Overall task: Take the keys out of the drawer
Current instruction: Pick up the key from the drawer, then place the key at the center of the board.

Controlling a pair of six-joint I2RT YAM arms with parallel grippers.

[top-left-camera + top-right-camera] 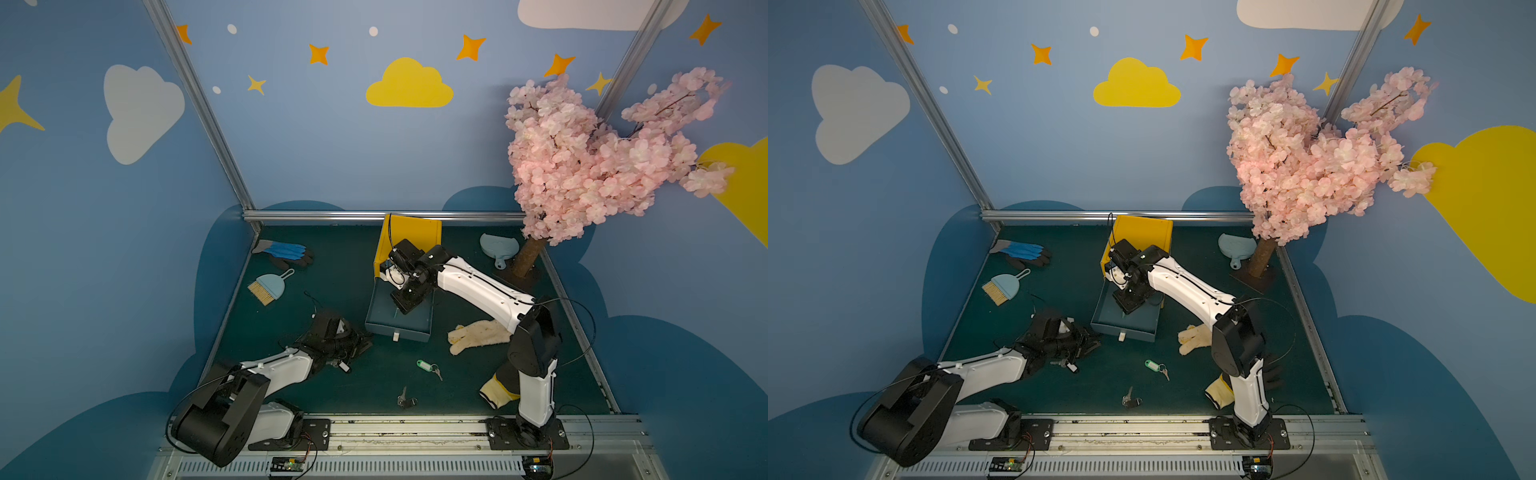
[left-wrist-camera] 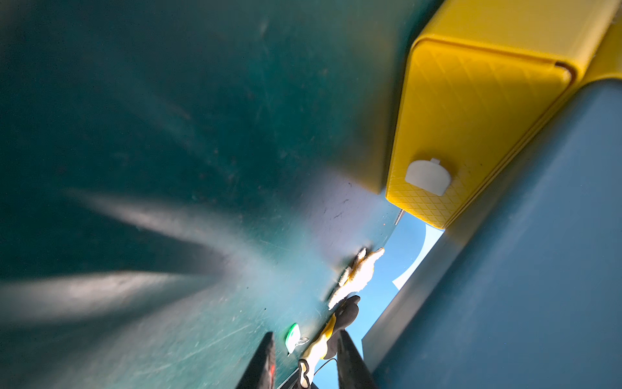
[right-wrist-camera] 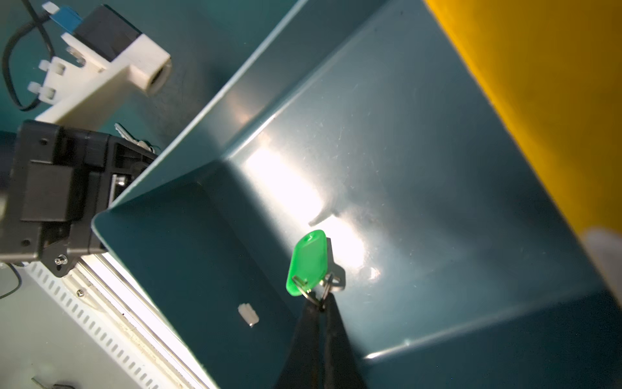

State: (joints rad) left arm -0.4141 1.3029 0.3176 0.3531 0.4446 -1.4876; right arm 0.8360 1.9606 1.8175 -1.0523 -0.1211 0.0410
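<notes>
Keys lie partly out and partly in, both top views show. A green-tagged bunch [image 1: 428, 367], a black-tagged bunch [image 1: 406, 400] nearer the front rail and a black-and-white-tagged bunch [image 1: 1068, 366] beside the left arm rest on the table. The right gripper [image 1: 405, 307] reaches down into the open blue drawer [image 1: 409, 335] in front of the yellow cabinet [image 1: 415, 232]. The left gripper [image 1: 360, 346] sits low, just beside the drawer's front corner.

From the left wrist, that gripper's fingers [image 2: 266, 363] stand parted with nothing between them, looking along the table past the cabinet's white knob [image 2: 427, 176].

From the right wrist, the right gripper [image 3: 321, 304] is clenched at its very tips on the ring of a second green-tagged bunch [image 3: 308, 266], inside the drawer. Whether the key has left the floor cannot be told.

With so slight a hold on thin wire, the lift looks best done slowly and straight up, jaws kept tight, until tag and key hang above the rim. Only then should the arm swing out over the front wall to open table, keeping wide of the left gripper at the corner. A quick swing could set the tag swaying and work the ring loose, or catch the key on the wall.
</notes>
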